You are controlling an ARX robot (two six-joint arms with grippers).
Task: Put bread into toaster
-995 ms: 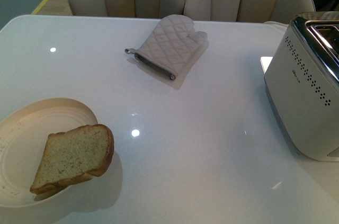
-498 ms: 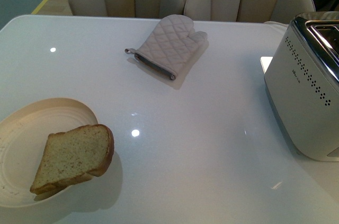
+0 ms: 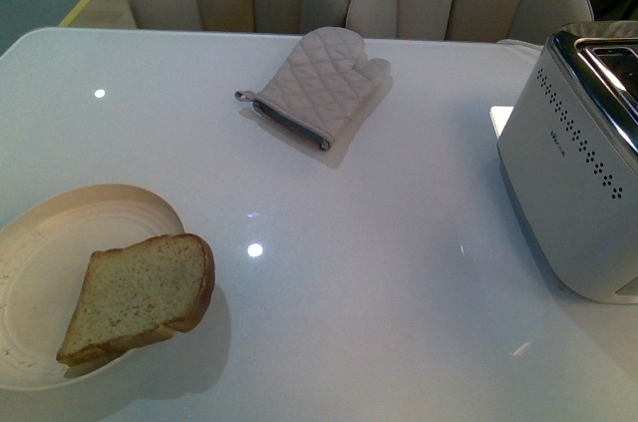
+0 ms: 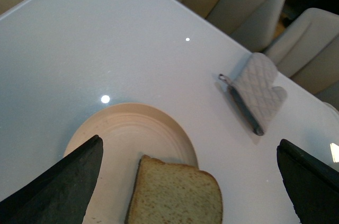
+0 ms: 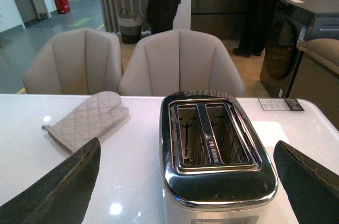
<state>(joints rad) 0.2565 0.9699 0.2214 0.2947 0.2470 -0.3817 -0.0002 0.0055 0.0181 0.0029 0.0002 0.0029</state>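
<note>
From where I stand, the bread [image 3: 140, 294] lies tilted across the rim of the cream plate [image 3: 40, 242] at the left of the counter [image 3: 379, 272]. Its crusted end hangs past the rim. The toaster [image 3: 573, 173] sits well apart at the far right, with both chrome slots empty. The left fingers [image 4: 61, 184] hang spread wide above the plate and slice, holding nothing; the right fingers [image 5: 61, 187] are likewise wide apart and empty, above the toaster. The trouble I'd expect starts at the pickup: the slice looks soft and is propped unevenly, so a hard pinch could crush or tear it. A nudge on the overhanging end may slide it onto the counter or drag the plate along. After that, a slice gripped crooked would probably catch on a slot's chrome lip rather than drop in. The oven mitt [image 3: 319, 88] lies toward the back, out of any likely path.
</note>
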